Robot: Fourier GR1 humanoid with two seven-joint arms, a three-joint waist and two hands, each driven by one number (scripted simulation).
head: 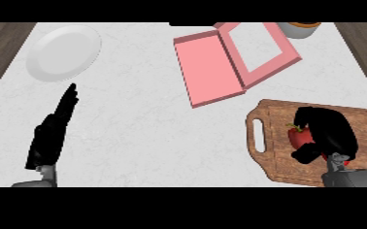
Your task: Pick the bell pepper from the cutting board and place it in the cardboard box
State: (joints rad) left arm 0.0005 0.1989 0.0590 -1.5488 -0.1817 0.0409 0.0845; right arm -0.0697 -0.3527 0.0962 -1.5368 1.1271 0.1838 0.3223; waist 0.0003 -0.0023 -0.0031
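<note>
Curled round the pepper [299, 136], the right hand [331, 132] is seen at the lower right, over the board [278, 110]. The red pepper is clasped at the hand's left side, between fingers and thumb, its green stem turned up and to the left. Whether it is lifted off the board cannot be told. The box [210, 70], pink and laid open, is found well apart, up and to the left on the worktop [143, 126]. A white plate [63, 53] is set at the far left. The left hand [49, 133] is rested at the lower left, fingers straight, nothing held.
</note>
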